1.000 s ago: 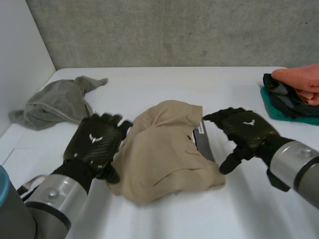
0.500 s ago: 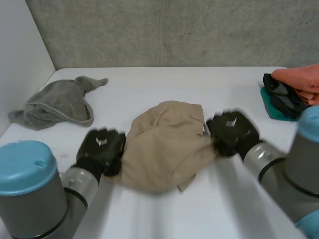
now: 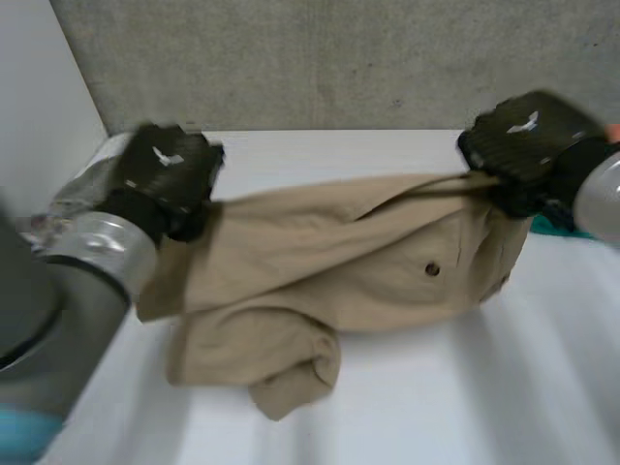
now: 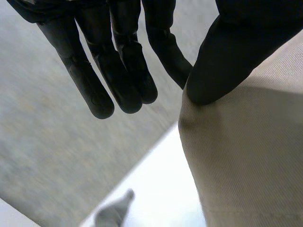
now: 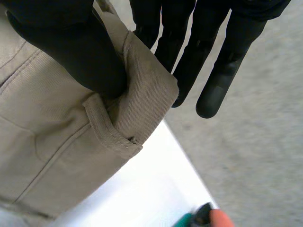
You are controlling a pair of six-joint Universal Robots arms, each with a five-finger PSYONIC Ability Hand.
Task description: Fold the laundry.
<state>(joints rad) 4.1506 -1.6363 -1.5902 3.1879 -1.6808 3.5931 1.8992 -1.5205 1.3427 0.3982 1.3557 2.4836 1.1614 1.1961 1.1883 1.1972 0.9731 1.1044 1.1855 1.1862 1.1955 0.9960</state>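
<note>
A tan pair of shorts [image 3: 329,271] hangs stretched between my two hands above the white table [image 3: 484,387], its lower part bunched on the tabletop. My left hand [image 3: 165,170] holds the shorts by a leg end; in the left wrist view its thumb [image 4: 222,61] presses the tan cloth [image 4: 246,161] against the fingers. My right hand [image 3: 523,145] holds the waist end; in the right wrist view its thumb [image 5: 71,52] pinches the waistband [image 5: 142,90], by a belt loop, against the fingers. A button shows on the front of the shorts.
A grey cloth [image 4: 113,213] lies on the table beyond my left hand. A pile of teal and orange laundry [image 5: 208,218] sits at the table's far right edge. A concrete wall runs behind the table.
Both hands have closed on the shorts' ends and lifted them off the table, moving up, back and apart, so the crumpled garment is now pulled out wide.
</note>
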